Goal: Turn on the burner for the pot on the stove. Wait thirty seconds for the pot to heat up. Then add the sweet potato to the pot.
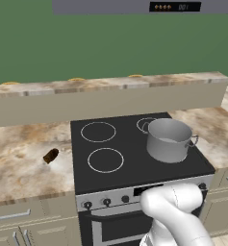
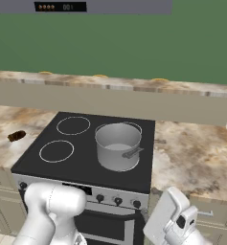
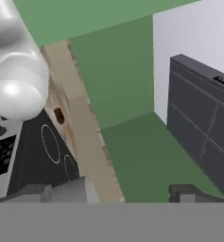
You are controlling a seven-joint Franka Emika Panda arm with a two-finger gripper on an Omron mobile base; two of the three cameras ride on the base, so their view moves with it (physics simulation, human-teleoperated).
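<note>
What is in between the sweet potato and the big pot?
In the left base view, bare counter and two unoccupied burner rings lie between the sweet potato and the pot.

The stove [image 1: 134,158] stands between two stretches of surface [image 1: 24,163], one on its left and one on its right. The pot [image 1: 169,139] sits on the stove's top at the right, over the front right ring. The two left rings [image 1: 105,160] lie bare, one behind the other. The sweet potato [image 1: 51,155] lies on the left surface, near the stove's left edge and level with the front left ring, apart from the pot. A row of knobs [image 2: 118,201] runs along the stove's front, below the top. Behind the stove a raised ledge [image 1: 106,91] spans the width, bearing what may be three small flat things. A hood [image 1: 144,6] hangs above.
</note>
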